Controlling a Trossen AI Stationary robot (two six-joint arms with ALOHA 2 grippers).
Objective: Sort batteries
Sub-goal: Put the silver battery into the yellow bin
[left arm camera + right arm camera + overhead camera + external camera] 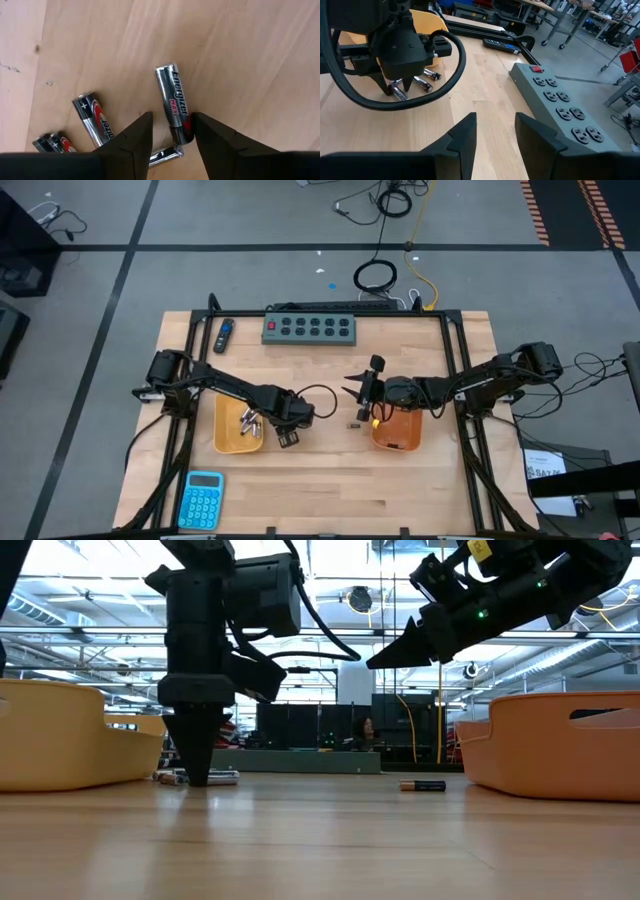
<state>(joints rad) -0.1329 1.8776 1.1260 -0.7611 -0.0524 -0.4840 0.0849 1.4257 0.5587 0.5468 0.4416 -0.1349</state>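
Observation:
My left gripper (290, 433) points down at the table beside the yellow tray (222, 442), open. Its fingers stand on either side of the dark end of a silver battery (171, 95) that lies flat on the wood. More silver batteries (94, 119) lie close by, one of them crosswise under the fingers (165, 155). Several batteries (249, 421) lie in the yellow tray. A small dark battery (423, 785) lies alone on the table to the left of the orange tray (398, 444). My right gripper (352, 388) hangs open above the table near that tray, with nothing between its fingers. My left gripper comes from above, fingers pointing down, astride the silver battery's dark end (181, 131). That end lies close against the inner side of one finger (200, 131), with a gap to the other finger. Whether the finger touches it, I cannot tell. The battery lies flat on the table.
A grey power strip (310, 328) lies along the far edge, a blue-and-black gadget (224, 334) to its left. A blue calculator (201, 499) sits at the near left. A black frame rail (452, 380) borders the work area. Bare wood lies between the two trays.

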